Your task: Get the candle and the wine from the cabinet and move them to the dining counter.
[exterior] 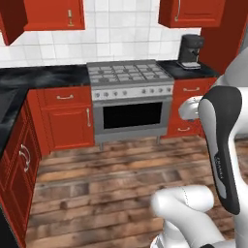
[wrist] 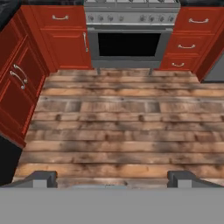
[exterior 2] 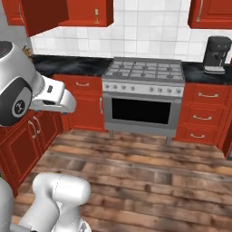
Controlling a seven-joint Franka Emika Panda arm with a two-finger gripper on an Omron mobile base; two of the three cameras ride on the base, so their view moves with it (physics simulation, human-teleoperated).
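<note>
The gripper [wrist: 112, 179] stood spread and empty, aimed at the wooden floor [wrist: 113, 131] before the stove [exterior: 130, 92]. Upper left, the cabinet [exterior: 53, 14] was open, and candle and wine were likely inside. The glass bottle would probably be heavy, slippery, breakable: best gripped at its body.

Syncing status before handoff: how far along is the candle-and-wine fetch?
Nothing looks done. The gripper is open and empty, its jaws set wide, pointed at the wood floor in front of the stove. Neither item to fetch is on the black worktop. In hand: just facing the kitchen run; the wall cabinet upper right looks shut. Left: go to the open upper left cabinet, take both items, carry them over.
</note>
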